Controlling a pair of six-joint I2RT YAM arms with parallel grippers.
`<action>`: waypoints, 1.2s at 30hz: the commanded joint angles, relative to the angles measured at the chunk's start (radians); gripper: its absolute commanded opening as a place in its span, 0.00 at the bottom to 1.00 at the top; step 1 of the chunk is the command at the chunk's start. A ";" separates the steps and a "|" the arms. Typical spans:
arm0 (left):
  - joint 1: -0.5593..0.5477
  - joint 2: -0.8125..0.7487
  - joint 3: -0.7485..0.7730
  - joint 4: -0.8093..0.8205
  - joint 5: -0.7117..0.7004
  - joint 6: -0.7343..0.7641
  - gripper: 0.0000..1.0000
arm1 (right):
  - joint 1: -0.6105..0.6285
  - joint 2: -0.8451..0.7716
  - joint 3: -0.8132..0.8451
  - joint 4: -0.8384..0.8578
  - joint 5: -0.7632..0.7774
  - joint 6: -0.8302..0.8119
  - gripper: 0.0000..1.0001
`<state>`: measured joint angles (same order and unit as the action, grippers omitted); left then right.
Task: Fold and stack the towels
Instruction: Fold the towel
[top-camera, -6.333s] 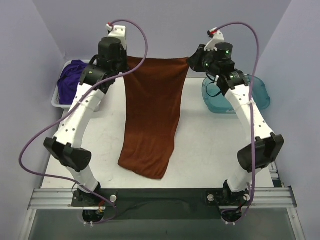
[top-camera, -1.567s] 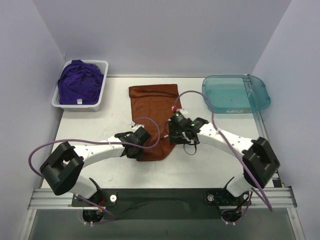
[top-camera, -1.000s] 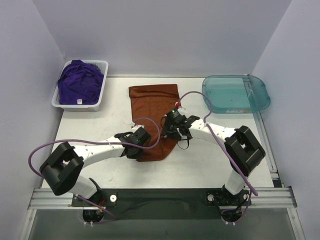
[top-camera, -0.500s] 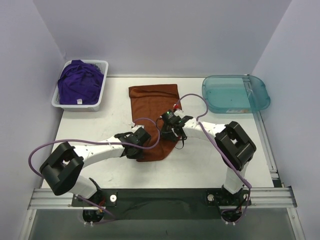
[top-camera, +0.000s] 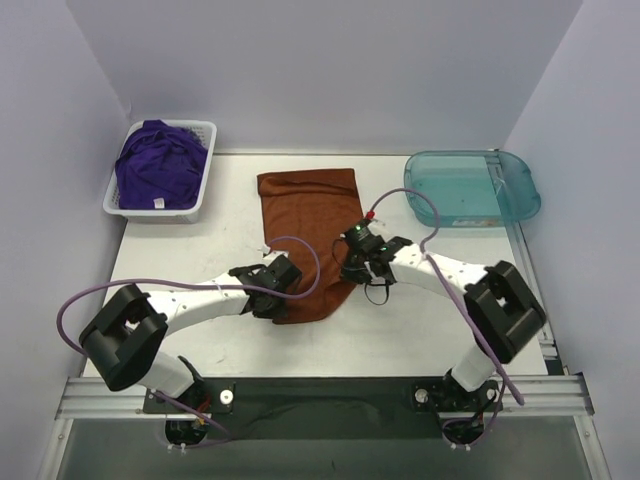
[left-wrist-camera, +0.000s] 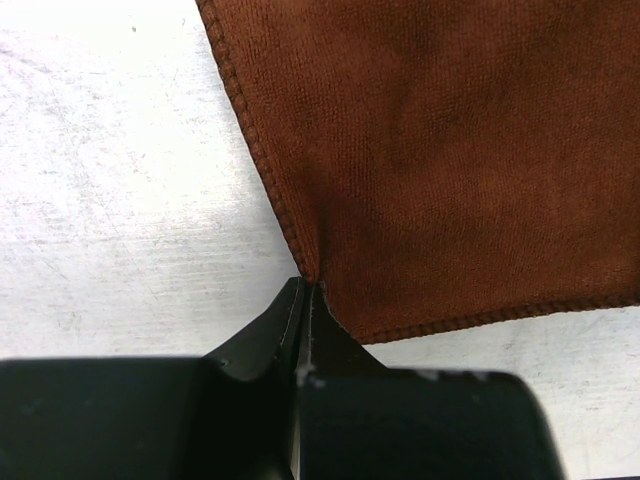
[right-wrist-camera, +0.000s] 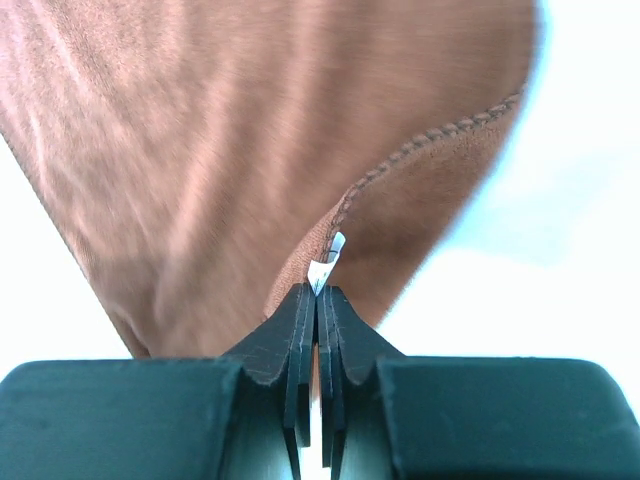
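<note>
Two grippers: left gripper (top-camera: 284, 296) (left-wrist-camera: 303, 291) and right gripper (top-camera: 352, 272) (right-wrist-camera: 322, 291), both low over the near end of the rust-orange towel (top-camera: 310, 212) (left-wrist-camera: 450, 150) (right-wrist-camera: 200, 130).
One rust-orange towel: it lies lengthwise on the table (top-camera: 420, 330), mid-table, with its far end flat between the basket (top-camera: 206, 126) and the tray (top-camera: 470, 154).
Purple towels (top-camera: 160, 165): heaped in the basket at the far left; how many cannot be told from the pile.
One basket: white and slotted, at the far left corner.
One tray: translucent teal, at the far right corner, well apart from the rust-orange towel.
Left jaws: pressed together on the left hem of the rust-orange towel close to its near corner; the cloth puckers into the tips.
Right jaws: pressed together on the stitched right hem, which rises off the table at the tips; a small white scrap shows in the pinch.
Change over six seconds: the rust-orange towel then hung from both grippers raised at the far side; it now rests on the table.
Change over the last second: the right gripper stood further left over the cloth with its jaws apart; it has come to the right edge and closed.
Left arm: unmoved over that second.
</note>
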<state>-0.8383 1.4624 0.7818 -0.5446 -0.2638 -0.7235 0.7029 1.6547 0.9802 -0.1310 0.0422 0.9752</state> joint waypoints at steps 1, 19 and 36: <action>-0.005 -0.022 0.014 -0.021 0.009 0.013 0.00 | -0.040 -0.151 -0.070 -0.103 -0.022 -0.073 0.00; -0.007 -0.025 -0.021 -0.163 0.143 -0.007 0.00 | -0.065 -0.341 -0.362 -0.354 -0.077 -0.216 0.00; -0.042 -0.323 0.005 -0.280 0.201 -0.093 0.69 | -0.049 -0.516 -0.218 -0.478 -0.084 -0.283 0.53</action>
<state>-0.8875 1.1954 0.6888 -0.7704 -0.0151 -0.7944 0.6781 1.1652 0.6384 -0.5518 -0.0677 0.7361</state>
